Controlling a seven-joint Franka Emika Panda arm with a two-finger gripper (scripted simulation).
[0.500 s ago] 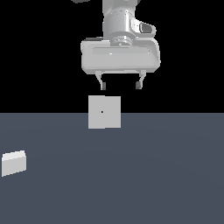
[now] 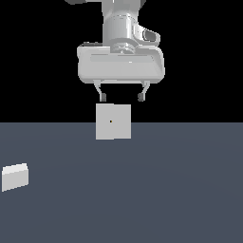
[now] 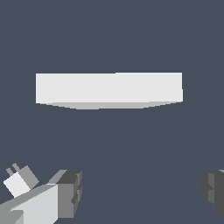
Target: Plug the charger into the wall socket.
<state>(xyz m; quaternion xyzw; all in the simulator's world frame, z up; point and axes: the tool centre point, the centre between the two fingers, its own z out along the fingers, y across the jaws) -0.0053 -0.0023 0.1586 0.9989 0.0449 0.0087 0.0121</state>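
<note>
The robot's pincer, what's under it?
Under the open pincer stands the flat light-grey square wall plate, on the dark grey floor. The small white block charger lies apart, toward the exterior view's left. Nothing is held.

Slate-grey floor, black backdrop

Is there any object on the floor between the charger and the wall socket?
No. In the exterior view, only bare grey floor lies between the charger and the wall socket.
</note>
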